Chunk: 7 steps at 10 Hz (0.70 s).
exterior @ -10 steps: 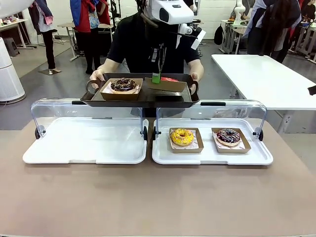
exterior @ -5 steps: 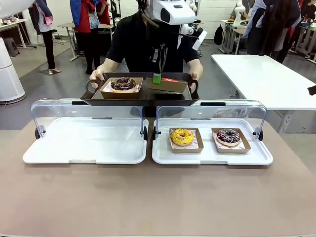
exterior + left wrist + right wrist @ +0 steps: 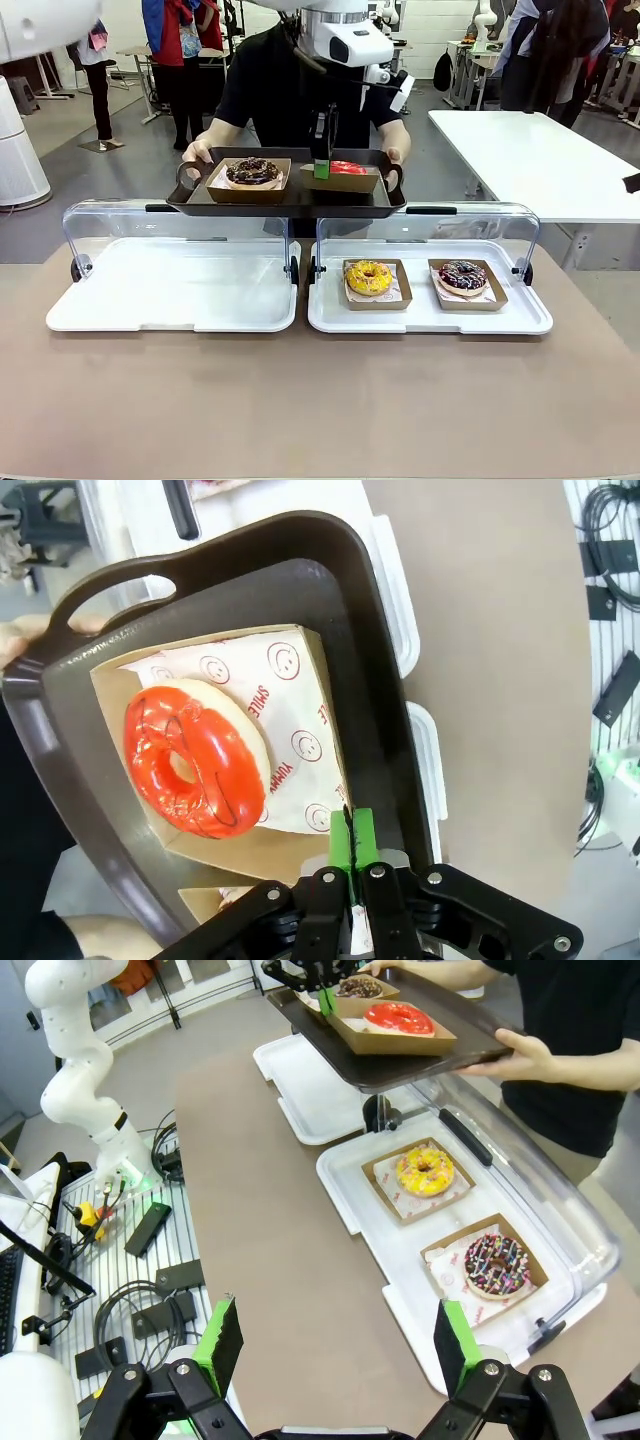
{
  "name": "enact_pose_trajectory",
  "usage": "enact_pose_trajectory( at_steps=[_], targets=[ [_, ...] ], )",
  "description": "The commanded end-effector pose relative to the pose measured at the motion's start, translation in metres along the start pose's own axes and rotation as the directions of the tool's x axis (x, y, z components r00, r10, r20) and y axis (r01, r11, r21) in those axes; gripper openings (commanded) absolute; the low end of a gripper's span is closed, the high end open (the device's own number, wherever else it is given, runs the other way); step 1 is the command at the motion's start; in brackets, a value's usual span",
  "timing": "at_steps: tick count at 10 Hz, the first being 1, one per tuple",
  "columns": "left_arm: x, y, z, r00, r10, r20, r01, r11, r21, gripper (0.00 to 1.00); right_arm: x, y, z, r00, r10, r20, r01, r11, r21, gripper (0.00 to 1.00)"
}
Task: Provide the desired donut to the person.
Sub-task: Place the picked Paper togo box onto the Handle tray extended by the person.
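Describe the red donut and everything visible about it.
The red donut is a ring with glossy red icing and thin dark drizzle lines, lying flat on smiley-printed paper in an open brown cardboard tray. That tray sits on the dark serving tray the person holds. The left gripper is shut on the cardboard tray's edge.

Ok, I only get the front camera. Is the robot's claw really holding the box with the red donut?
Observer: Yes. The left wrist view shows the left gripper shut on the rim of the box that holds the red donut.
Operator: Where's the other claw?
Observer: The right wrist view shows the right gripper open, holding nothing, above the table on the robot's side.
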<state>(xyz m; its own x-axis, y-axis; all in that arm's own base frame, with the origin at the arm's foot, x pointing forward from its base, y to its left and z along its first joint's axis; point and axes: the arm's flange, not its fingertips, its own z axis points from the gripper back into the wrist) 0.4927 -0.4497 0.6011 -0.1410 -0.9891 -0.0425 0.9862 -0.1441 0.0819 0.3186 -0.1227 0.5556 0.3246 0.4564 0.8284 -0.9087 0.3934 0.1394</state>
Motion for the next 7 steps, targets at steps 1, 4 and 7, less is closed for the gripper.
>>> enact_pose_trajectory(
  at_steps=[1,4,7],
  targets=[
    [0.008,0.019,0.002,0.996,0.065,0.059,-0.063,0.997,-0.040,0.01,0.001,-0.001,-0.001,1.000,0.008,0.021,-0.008,1.000,0.008,1.00],
    [0.005,0.031,-0.009,0.993,0.104,0.062,-0.100,0.993,-0.058,0.06,0.001,-0.001,-0.001,1.000,0.008,0.021,-0.008,1.000,0.008,1.00],
    [0.004,0.031,-0.006,0.992,0.095,0.081,-0.092,0.995,-0.049,1.00,0.001,-0.001,-0.001,1.000,0.008,0.021,-0.008,1.000,0.008,1.00]
  ],
)
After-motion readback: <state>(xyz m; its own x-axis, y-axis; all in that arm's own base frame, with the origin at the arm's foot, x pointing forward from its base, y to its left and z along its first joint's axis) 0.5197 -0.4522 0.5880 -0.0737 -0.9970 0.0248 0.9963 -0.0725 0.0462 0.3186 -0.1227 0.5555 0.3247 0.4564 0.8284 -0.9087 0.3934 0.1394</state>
